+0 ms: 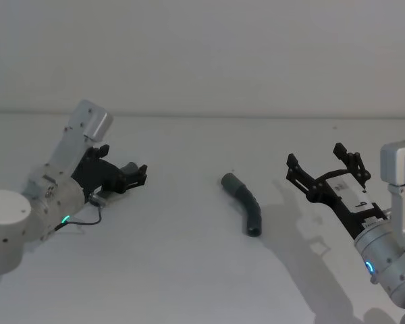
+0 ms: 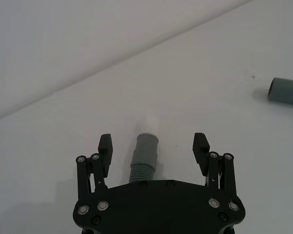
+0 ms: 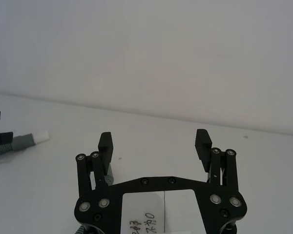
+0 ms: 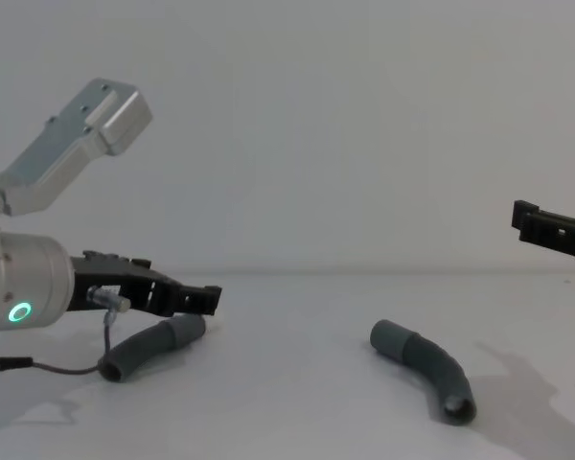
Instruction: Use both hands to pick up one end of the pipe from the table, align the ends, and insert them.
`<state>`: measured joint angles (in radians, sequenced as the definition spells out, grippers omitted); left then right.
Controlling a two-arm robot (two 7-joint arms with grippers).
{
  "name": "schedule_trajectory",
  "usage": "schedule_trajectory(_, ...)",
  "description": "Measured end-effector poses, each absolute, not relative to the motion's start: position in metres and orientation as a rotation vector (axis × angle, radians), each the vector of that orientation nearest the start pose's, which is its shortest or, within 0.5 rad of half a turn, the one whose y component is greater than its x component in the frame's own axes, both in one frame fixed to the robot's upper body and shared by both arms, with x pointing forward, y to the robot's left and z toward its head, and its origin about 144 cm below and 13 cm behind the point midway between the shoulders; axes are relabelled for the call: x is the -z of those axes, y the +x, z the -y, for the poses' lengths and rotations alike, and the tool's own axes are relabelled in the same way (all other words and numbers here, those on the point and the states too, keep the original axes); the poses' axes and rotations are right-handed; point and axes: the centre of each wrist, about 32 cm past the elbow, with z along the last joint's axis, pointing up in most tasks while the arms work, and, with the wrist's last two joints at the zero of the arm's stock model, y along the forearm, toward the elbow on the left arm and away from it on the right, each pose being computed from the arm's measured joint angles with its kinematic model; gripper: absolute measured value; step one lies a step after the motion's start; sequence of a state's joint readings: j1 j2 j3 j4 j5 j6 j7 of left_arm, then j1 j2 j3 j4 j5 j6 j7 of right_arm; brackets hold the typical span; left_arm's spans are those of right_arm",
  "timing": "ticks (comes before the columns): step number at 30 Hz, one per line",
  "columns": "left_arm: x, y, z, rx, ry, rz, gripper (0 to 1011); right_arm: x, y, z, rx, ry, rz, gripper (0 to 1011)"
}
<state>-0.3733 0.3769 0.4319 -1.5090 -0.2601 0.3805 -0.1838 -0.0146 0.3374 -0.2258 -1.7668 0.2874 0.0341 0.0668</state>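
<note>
Two dark grey pieces of pipe lie on the white table (image 1: 189, 277). My left gripper (image 1: 127, 177) is open, low over the left piece (image 4: 153, 347). In the left wrist view this gripper (image 2: 154, 144) straddles that piece's plain grey end, its fingers clear of both sides. The other curved piece (image 1: 246, 206) rests mid-table with its wider plain end (image 2: 285, 91) towards the left arm. My right gripper (image 1: 315, 156) hangs open and empty above the table, to the right of that piece (image 4: 426, 364).
A pale grey wall (image 1: 202, 54) rises behind the table's far edge. A thin cable (image 4: 57, 367) loops from the left gripper back to the arm. The green ring light (image 4: 19, 312) glows on the left wrist.
</note>
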Motion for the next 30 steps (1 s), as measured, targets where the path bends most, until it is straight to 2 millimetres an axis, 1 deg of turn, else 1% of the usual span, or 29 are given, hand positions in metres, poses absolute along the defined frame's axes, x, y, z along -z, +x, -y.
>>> schedule_trajectory(12,-1.225,0.551,-0.236,-1.028,0.4,-0.031,1001,-1.189,0.443,0.237,1.229,0.026,0.075,1000)
schedule_trajectory(30,-1.229,0.57,-0.253,-0.951,0.478,-0.049,1001,-1.189,0.443,0.237,1.229,0.026,0.075,1000)
